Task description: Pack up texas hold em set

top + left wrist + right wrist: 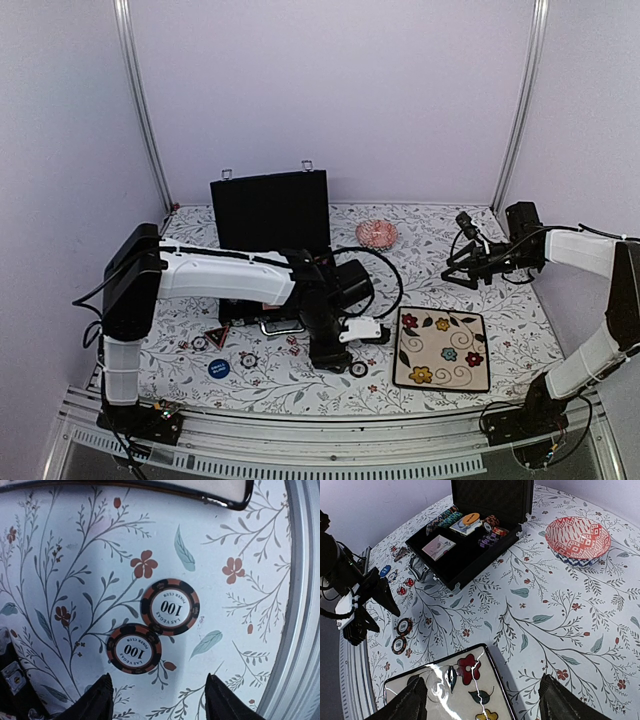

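Note:
The black case (268,208) stands open at the back left, and the right wrist view shows chips and cards in its tray (470,530). Two orange-and-black "100" chips (170,606) (134,648) lie flat on the cloth, touching each other, just ahead of my left gripper (160,705). That gripper is open and empty, hovering above the cloth (335,358). A round blue button (218,367) and more loose chips (248,359) lie at the front left. My right gripper (487,705) is open and empty, held high over the plate's far corner (462,272).
A cream flowered square plate (442,385) lies at the front right, right of the two chips. A small pink patterned bowl (376,234) sits right of the case. Two red dice (402,590) lie near the button. A metal rail (300,605) runs along the table's front edge.

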{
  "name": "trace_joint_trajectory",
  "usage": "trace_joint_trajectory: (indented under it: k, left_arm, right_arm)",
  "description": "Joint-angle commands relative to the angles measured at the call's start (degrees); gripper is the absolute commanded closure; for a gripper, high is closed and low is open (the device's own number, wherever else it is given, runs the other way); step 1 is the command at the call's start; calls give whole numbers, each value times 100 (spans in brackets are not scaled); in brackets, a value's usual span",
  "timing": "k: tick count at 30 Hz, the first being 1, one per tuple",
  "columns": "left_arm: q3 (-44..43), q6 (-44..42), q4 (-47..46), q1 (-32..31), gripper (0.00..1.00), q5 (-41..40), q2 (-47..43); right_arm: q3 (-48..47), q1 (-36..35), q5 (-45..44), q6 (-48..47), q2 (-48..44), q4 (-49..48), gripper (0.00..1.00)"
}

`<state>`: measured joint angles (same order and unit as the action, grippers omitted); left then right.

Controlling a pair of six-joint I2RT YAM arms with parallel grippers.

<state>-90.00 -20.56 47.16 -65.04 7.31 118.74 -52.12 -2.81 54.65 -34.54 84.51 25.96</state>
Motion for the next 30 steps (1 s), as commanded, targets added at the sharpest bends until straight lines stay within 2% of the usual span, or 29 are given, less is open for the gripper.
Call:
trace_joint_trajectory:
  k: [1,17,24,30]
  left_arm:
    - [18,-295,-374,31,37,-48,157]
    - [-1,-580,-561,104,47,-390,629]
    - [48,-576,-736,106,47,-627,561]
    - [108,-613,-675,131,53,-607,551]
  right_arm:
    - [-124,25,105,-55,-13,76,23]
    - [-143,22,92,-87,104,110,23]
    - [-155,28,107,-114,136,138,23]
    - [-151,26,111,-123,134,152,23]
